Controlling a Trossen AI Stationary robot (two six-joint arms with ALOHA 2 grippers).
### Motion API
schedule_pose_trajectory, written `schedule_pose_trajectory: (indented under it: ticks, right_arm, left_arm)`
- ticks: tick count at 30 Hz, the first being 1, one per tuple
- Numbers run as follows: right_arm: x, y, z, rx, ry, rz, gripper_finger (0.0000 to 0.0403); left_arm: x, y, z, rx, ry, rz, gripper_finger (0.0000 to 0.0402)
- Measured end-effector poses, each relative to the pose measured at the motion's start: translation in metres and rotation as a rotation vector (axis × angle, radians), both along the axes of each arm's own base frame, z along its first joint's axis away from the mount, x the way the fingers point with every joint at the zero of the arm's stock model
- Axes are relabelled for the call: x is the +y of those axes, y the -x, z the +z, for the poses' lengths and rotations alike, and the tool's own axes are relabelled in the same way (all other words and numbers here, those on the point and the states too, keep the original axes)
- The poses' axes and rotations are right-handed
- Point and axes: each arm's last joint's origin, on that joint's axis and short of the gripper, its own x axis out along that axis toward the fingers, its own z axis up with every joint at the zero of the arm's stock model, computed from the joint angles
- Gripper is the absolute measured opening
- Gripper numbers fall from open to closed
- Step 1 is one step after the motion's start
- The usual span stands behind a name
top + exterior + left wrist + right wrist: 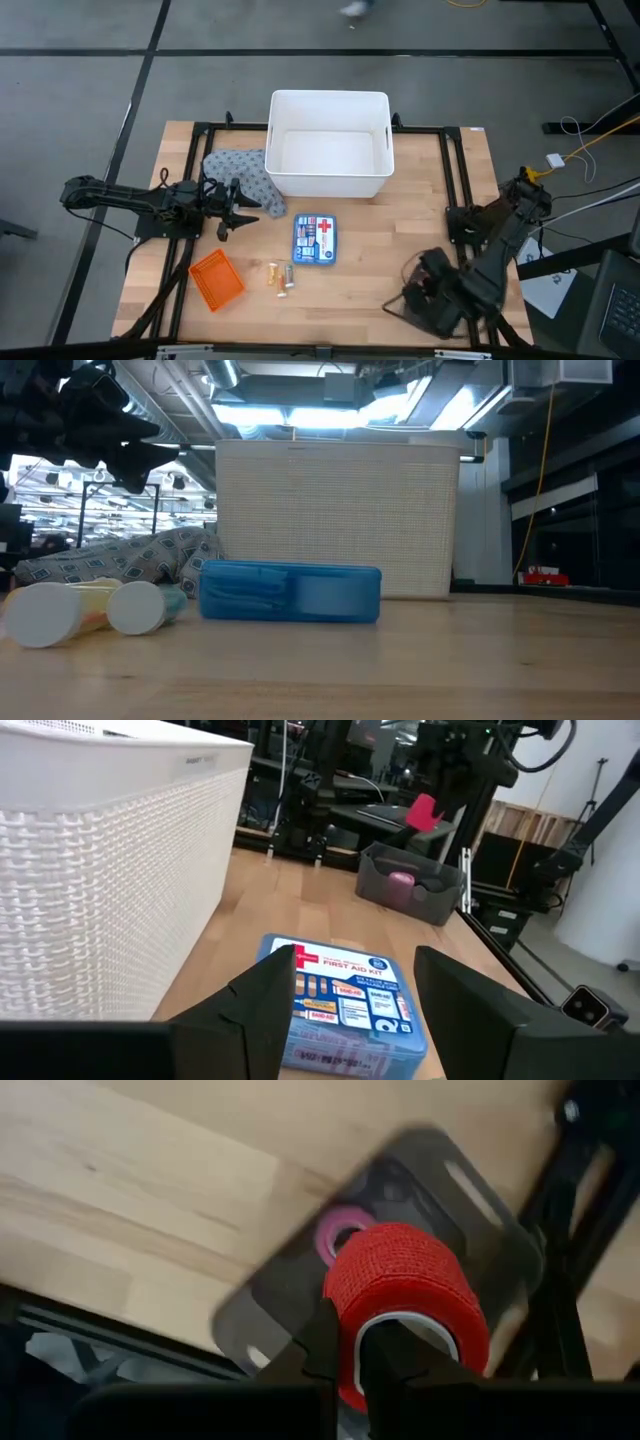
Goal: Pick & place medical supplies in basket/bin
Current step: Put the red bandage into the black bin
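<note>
Wooden table (400, 230): right pincer (362, 1352) grips a red tape roll (405, 1285) (left pincer (355, 995) spread, empty).

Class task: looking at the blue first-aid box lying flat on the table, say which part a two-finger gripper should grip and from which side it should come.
Grip the first-aid box across its two long edges, coming straight down from above. It lies flat, label up, low in profile in the low view, so its faces offer no hold. The white bin stands just behind it, so a descent over the middle seems safest. The open left gripper is nearest.
</note>
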Motion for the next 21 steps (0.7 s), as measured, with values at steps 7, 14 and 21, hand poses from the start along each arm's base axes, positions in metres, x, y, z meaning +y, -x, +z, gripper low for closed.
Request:
schedule_pose_trajectory:
  ticks: [7,14,21]
  right_arm:
    - [0.025,0.035,-0.026,0.013,-0.007,-0.029,0.0019]
    - [0.019,0.040,-0.075,0.049,0.044,-0.026,0.0019]
    - [0.019,0.045,-0.114,0.065,-0.029,-0.022,0.0019]
  left_arm:
    - [0.000,0.000,0.000,-0.002,-0.012,0.000,0.0200]
    - [0.000,0.000,0.001,-0.009,-0.034,0.000,0.0200]
    - [0.000,0.000,0.001,-0.006,-0.034,-0.001,0.0200]
